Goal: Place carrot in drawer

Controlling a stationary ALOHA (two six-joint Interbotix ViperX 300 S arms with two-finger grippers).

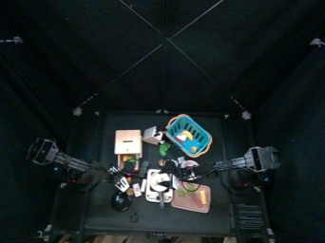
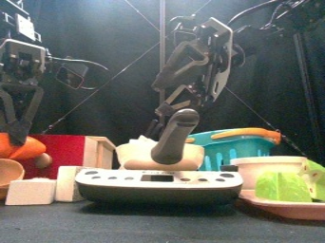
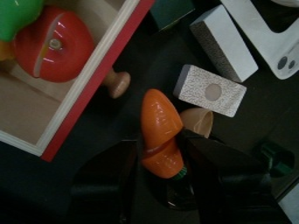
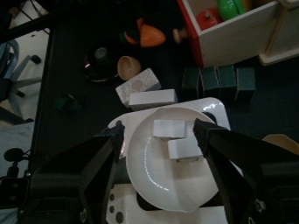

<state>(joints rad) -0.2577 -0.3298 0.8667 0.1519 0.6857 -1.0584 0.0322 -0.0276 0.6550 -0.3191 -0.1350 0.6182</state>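
Note:
The orange carrot (image 3: pixel 160 129) is held above the black table, and its green-tipped end sits between the jaws of my left gripper (image 3: pixel 170 159). Those jaws are closed on it and clamp it. From the front, the carrot (image 2: pixel 22 149) shows low at the left, under the left arm. The drawer (image 1: pixel 128 140), a tan wooden box with a red side (image 3: pixel 100 83), stands just beyond the carrot and holds a red and a green toy. My right gripper (image 4: pixel 163 140) hangs open over a white plate (image 4: pixel 158 179) that carries small white blocks.
A blue basket (image 1: pixel 191 133) stands right of the drawer. White blocks (image 3: pixel 212 87) and a wooden knob (image 3: pixel 117 83) lie close to the carrot. A white flat device (image 2: pixel 159 180) fills the front middle. A pinkish board (image 1: pixel 191 197) lies at the front right.

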